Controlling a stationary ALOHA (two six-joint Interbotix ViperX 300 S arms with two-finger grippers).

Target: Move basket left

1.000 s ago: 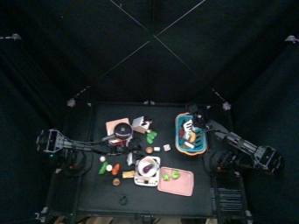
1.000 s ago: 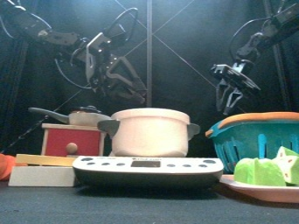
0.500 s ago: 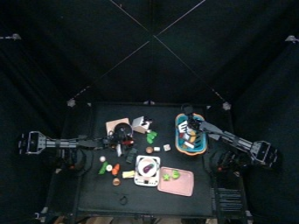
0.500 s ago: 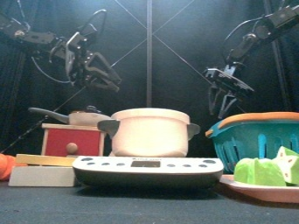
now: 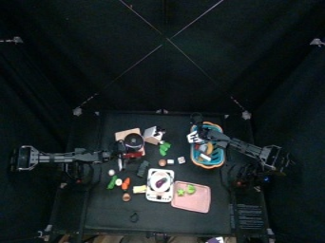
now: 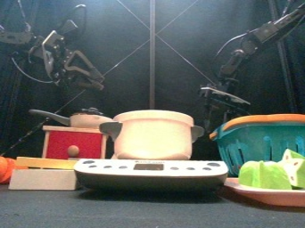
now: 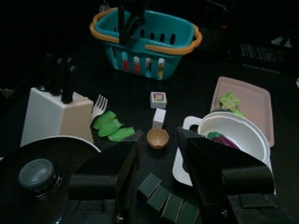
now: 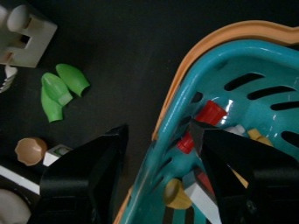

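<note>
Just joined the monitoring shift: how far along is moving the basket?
Done: the right gripper has reached the basket, jaws open astride its rim. In hand: closing for a grasp. Left: grip and shift it left; it sits at the table's right side. The left gripper is away from it.

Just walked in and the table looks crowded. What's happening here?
The right gripper hangs open at the rim of the basket, one jaw outside the wall and one over the inside, not yet closed on it. The basket sits toward the table's right side in the top view. The left gripper is open and held back near the lidded pan, away from the basket.
</note>
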